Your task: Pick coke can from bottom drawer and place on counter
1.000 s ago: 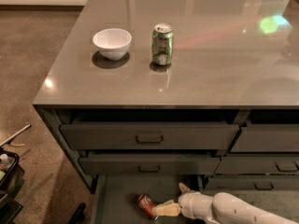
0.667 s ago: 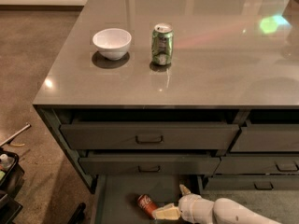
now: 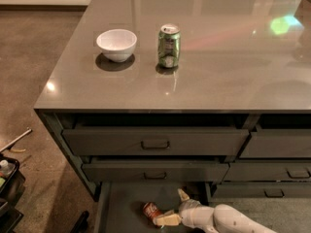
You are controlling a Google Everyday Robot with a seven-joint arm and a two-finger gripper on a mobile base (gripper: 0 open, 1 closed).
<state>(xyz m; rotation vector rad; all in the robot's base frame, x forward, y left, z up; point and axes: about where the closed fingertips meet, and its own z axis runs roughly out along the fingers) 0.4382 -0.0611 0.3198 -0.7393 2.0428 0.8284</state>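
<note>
The coke can (image 3: 151,210) is small and red and lies on its side on the floor of the open bottom drawer (image 3: 121,203). My gripper (image 3: 175,208) is inside that drawer just right of the can, on the end of the white arm that enters from the lower right. It is open: one tan finger (image 3: 167,220) reaches to the can's lower right side, the other (image 3: 182,194) points up and away. The can is not between them. The glossy grey-brown counter (image 3: 218,76) spans the top of the cabinet.
A white bowl (image 3: 116,44) and a green can (image 3: 168,46) stand on the counter's left half. Two shut drawers with rectangular handles (image 3: 155,143) sit above the open one. A dark cart (image 3: 7,191) stands on the floor at the left.
My gripper has moved a little left in the drawer, so its lower finger is now closer to the coke can. The can has not moved.
</note>
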